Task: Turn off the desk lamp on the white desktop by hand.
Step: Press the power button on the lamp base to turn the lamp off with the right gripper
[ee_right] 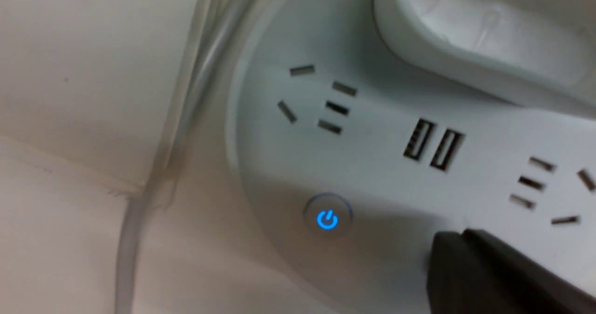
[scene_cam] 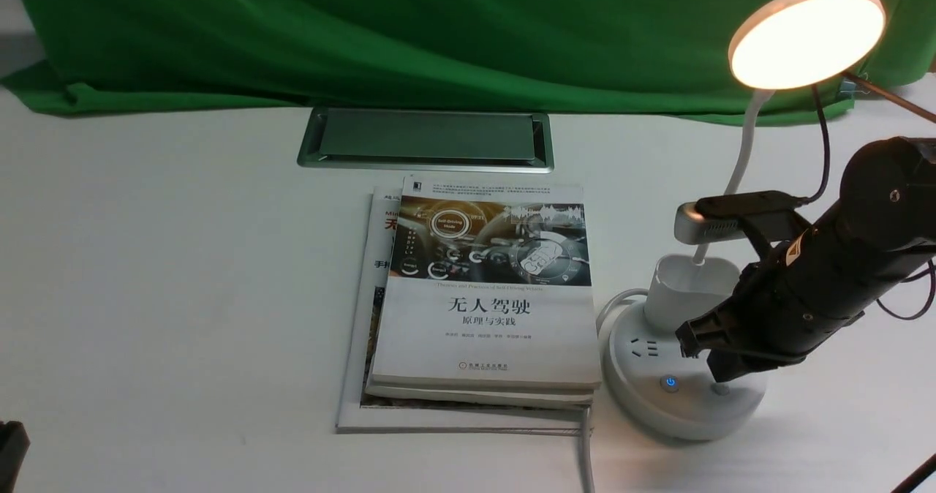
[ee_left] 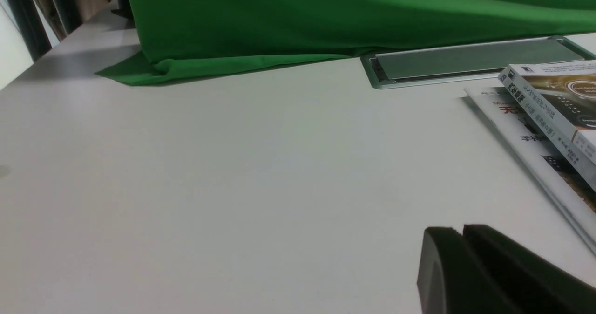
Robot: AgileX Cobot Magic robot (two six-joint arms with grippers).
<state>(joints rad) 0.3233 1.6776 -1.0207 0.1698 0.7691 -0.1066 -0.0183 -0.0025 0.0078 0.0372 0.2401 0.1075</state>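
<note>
Lamp-off step, press stage — right gripper (scene_cam: 711,358) over the desk lamp's base (scene_cam: 687,423), fingertips pressed together, nothing pinched. Lamp head (scene_cam: 808,36) lit, beyond and above the gripper; blue-lit button (ee_right: 327,219) just beside the tips, second button (scene_cam: 720,388) right by them. Contact can't be confirmed. Next move likely a short straight push on the second button, fingers kept together, then lift — off-centre press could miss. Left gripper (ee_left: 461,230) also closed, well apart from the lamp.
</note>
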